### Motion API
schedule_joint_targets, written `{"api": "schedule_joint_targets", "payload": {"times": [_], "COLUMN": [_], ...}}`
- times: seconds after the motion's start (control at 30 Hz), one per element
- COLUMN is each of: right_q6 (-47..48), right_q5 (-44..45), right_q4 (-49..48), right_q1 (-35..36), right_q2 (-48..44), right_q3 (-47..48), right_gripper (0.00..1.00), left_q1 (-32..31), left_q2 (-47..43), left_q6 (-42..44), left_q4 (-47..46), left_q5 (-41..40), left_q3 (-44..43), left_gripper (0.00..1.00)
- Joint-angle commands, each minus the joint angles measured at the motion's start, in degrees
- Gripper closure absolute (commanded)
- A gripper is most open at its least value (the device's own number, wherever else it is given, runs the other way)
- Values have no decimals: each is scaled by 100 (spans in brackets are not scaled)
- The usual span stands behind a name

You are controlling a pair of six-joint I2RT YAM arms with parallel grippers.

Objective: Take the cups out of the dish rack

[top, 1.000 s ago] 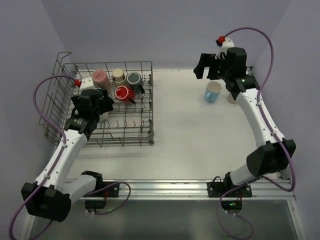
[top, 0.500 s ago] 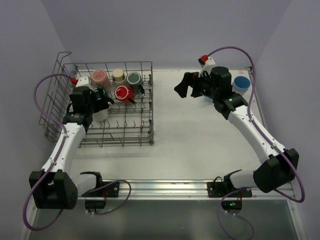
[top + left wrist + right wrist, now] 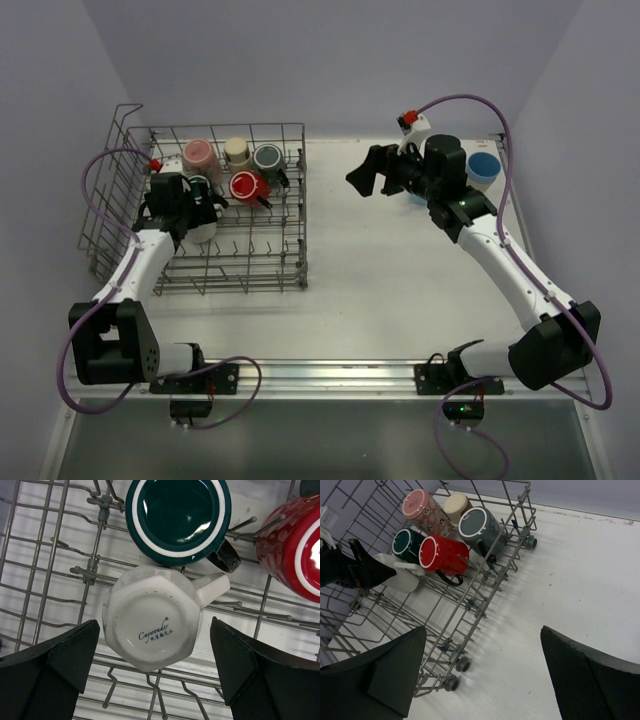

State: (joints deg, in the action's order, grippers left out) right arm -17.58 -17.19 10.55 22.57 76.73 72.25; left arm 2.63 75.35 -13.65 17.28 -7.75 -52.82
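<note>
Hovering over upturned white mug (image 3: 150,612) | left gripper (image 3: 154,645) wide open, empty | right gripper (image 3: 485,655) likewise | risk: handle may snag dish rack (image 3: 220,127) tines.

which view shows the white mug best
Left wrist: the white mug fills the frame upside down, base and handle clear. The right wrist view shows it small and side-on in the rack. From the top it is only a white sliver under the left gripper.
</note>
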Motion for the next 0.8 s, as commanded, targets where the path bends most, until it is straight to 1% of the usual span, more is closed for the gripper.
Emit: {"api": "schedule_joint_targets", "payload": {"times": [0.0,0.07,0.2,0.27,0.3,0.33,0.37,0.4,0.43,0.53,0.57,0.63,0.67,0.73,0.77], "right_q6": [-61,-70,-70,-70,-78,-87,-105,-114,-131,-166,-201,-280,-402,-605,-841], "right_q5": [-223,-206,-223,-223,-223,-232,-250,-267,-276,-276,-267,-250,-241,-267,-337], "right_q4": [-290,-290,-290,-272,-264,-264,-264,-255,-255,-281,-281,-360,-412,-711,-825], "right_q1": [46,46,63,81,81,99,116,125,169,326,379,537,599,739,784], "right_q2": [-106,-88,-44,-35,-35,-53,-70,-79,-105,-132,-132,-141,-158,-255,-298], "right_q3": [17,0,17,26,35,35,35,44,52,79,88,70,35,-149,-219], "right_gripper": [1,1,1,1,1,1,1,1,1,1,1,1,1,1,1], "left_q1": [79,114,150,150,158,158,150,150,158,158,158,150,150,158,158], "left_q2": [120,137,225,217,225,226,226,191,147,-160,-257,-538,-626,-899,-1082], "left_q6": [170,152,91,108,126,126,117,91,82,56,47,-23,-59,-129,-164], "left_q4": [-321,-374,-348,-374,-374,-366,-348,-322,-304,-269,-251,-155,-102,3,38], "left_q5": [186,247,335,274,256,248,274,291,300,300,300,344,405,493,554], "left_q3": [-88,-97,-80,-62,-71,-88,-114,-115,-115,-115,-150,-194,-237,-247,-247], "left_gripper": [0,5,21,26,35,39,47,52,59,66,70,73,76,79,82]}}
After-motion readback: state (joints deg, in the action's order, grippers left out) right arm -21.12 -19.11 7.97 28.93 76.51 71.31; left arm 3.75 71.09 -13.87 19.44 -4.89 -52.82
